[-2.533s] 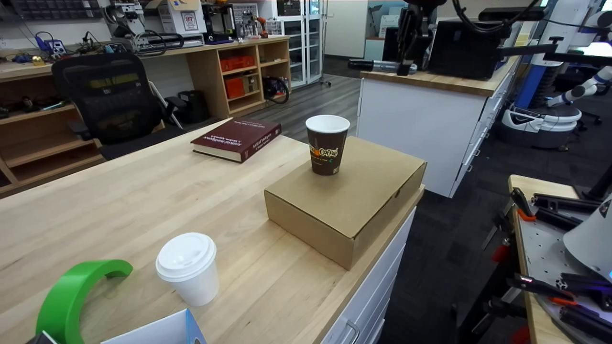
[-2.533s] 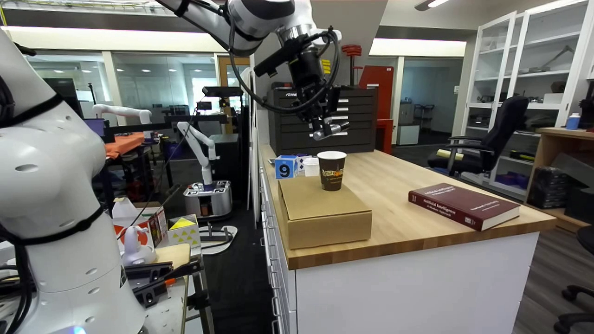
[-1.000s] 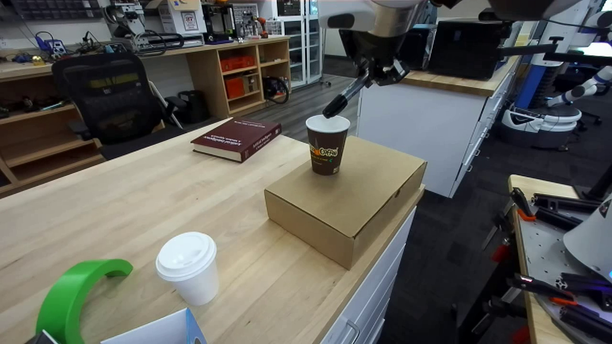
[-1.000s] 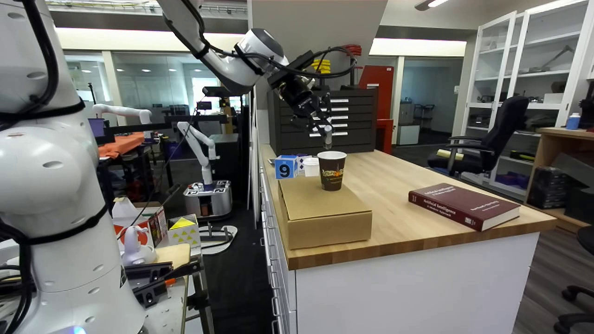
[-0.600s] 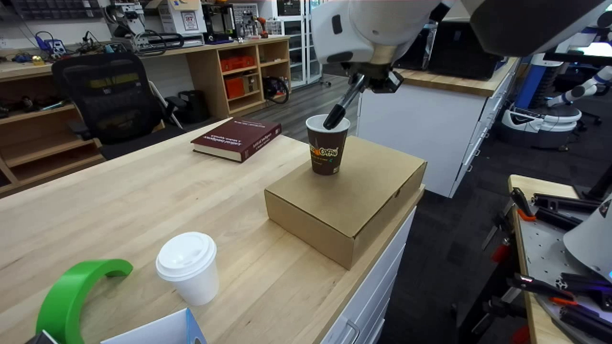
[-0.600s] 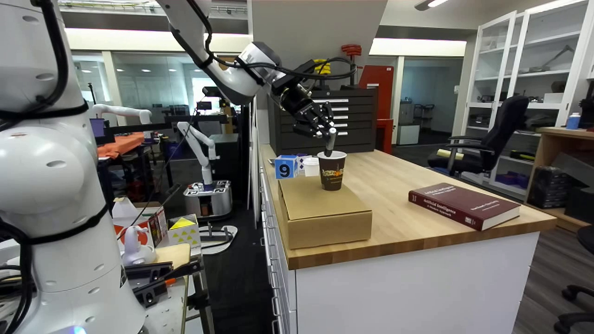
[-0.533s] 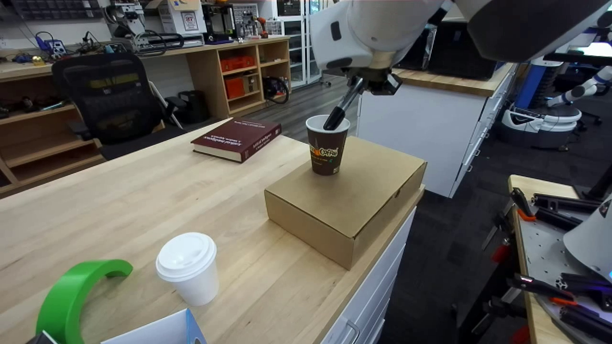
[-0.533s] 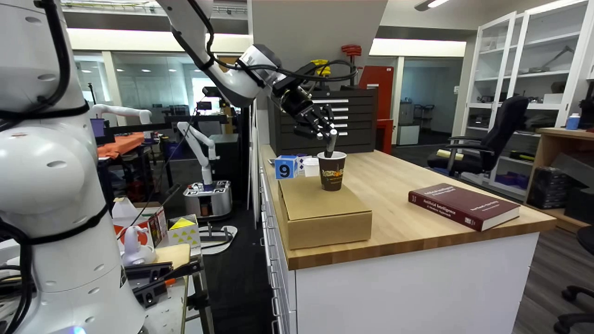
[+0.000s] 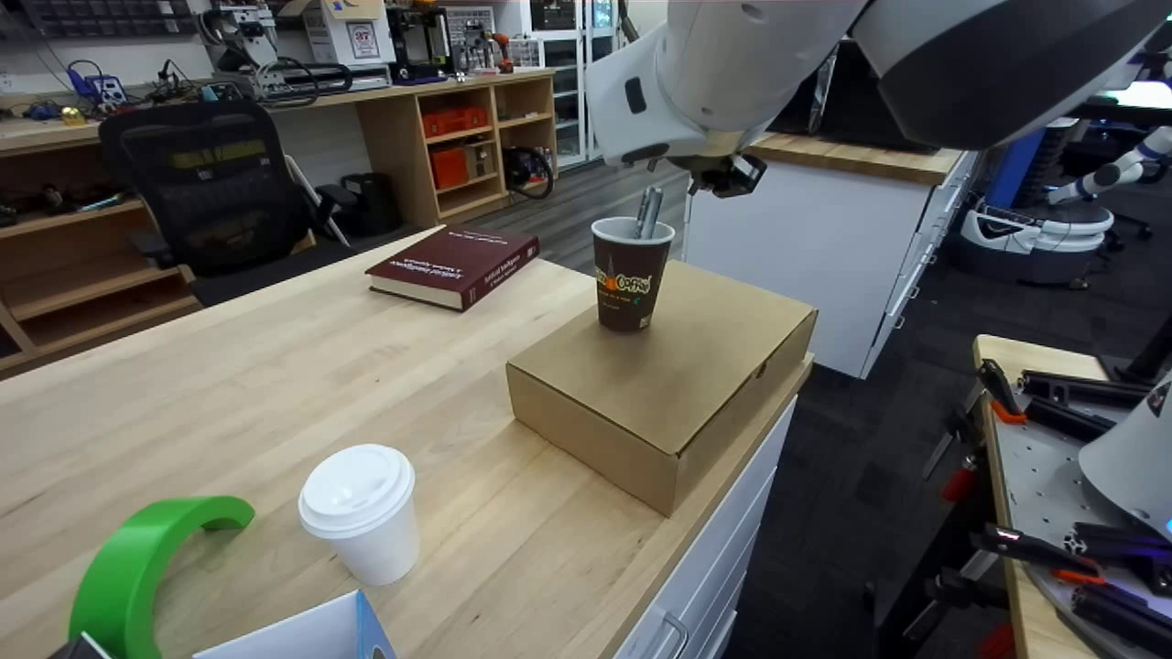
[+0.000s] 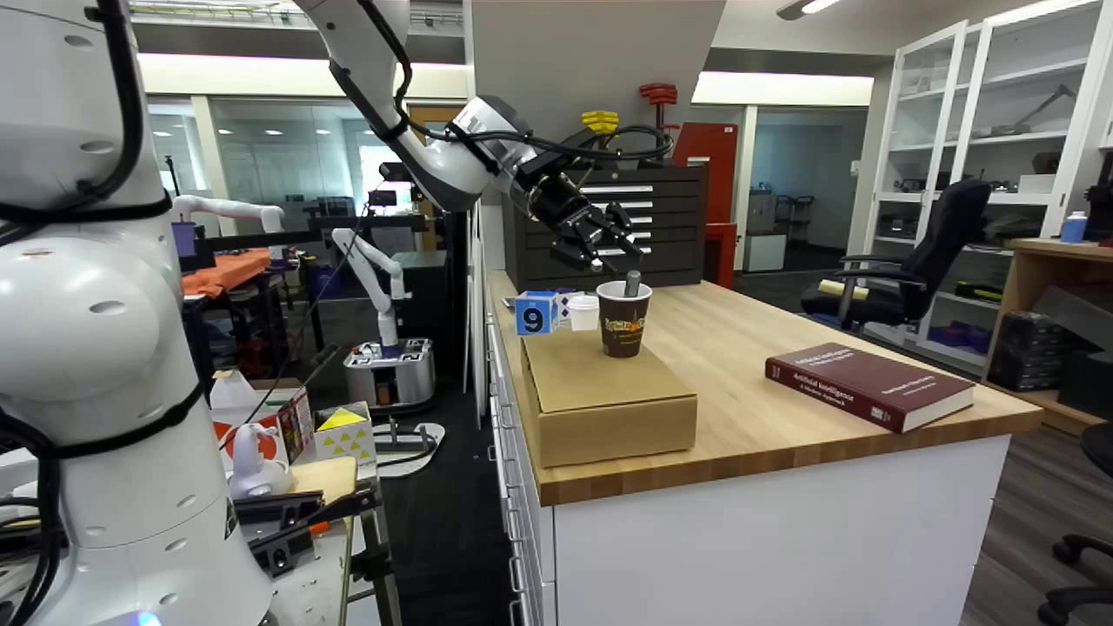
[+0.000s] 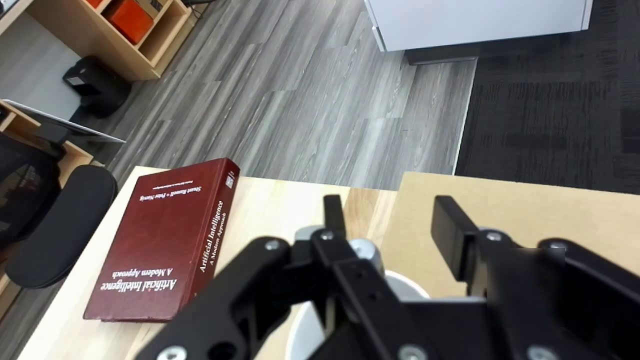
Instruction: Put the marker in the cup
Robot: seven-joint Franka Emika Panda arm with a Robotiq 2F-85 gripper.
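Note:
The brown coffee cup [image 9: 629, 284] stands on the cardboard box and leans very slightly; it also shows in an exterior view [image 10: 623, 323]. The marker [image 9: 649, 215] stands in the cup with its grey end above the rim; this end also shows in an exterior view [image 10: 632, 283]. Its black end is hidden inside the cup. My gripper [image 10: 619, 256] is open just above the cup, apart from the marker's top in that view. In the wrist view the gripper [image 11: 390, 220] has nothing between its fingertips; its left finger partly covers the marker's grey end [image 11: 367, 250] and the cup's rim [image 11: 407, 286].
The cardboard box [image 9: 595, 412] lies at the table's edge. A dark red book [image 9: 453, 265] lies on the table. A white lidded cup [image 9: 362, 513], a green arch [image 9: 124, 577] and a blue-and-white box [image 10: 536, 313] stand farther along the table [image 9: 229, 403].
My gripper came over the cup, tipped the marker's black end down into it and opened. The marker dropped lower into the cup. The cup shifted and tilted slightly.

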